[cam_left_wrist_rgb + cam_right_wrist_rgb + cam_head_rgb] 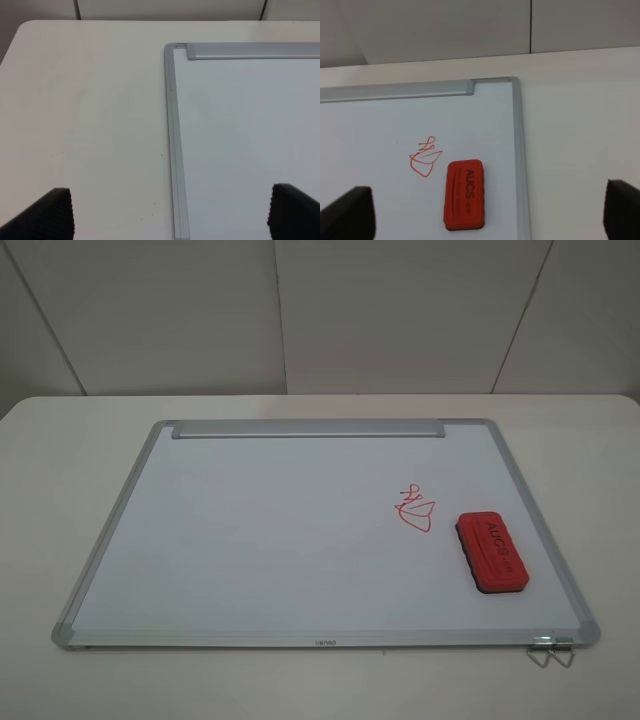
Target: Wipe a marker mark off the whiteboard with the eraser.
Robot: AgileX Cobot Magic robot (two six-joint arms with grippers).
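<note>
The whiteboard (pixel 250 540) lies flat on the table, its silver strip along the far edge. The red eraser (pixel 491 551) rests on the board near its right side, lettering up, with nothing holding it. Just left of it is a small, narrow red scribble (pixel 414 509) ending in a pointed loop. The wider two-row marker mark shows in no view. My left gripper (pixel 172 212) is open above the board's left frame. My right gripper (pixel 485 210) is open above the eraser (pixel 465 194) and the board's right side (pixel 519 150). Neither arm appears in the exterior high view.
The white table (pixel 60 460) extends around the board on all sides. A metal binder clip (pixel 550 647) sits at the board's near right corner. Grey wall panels stand behind the table.
</note>
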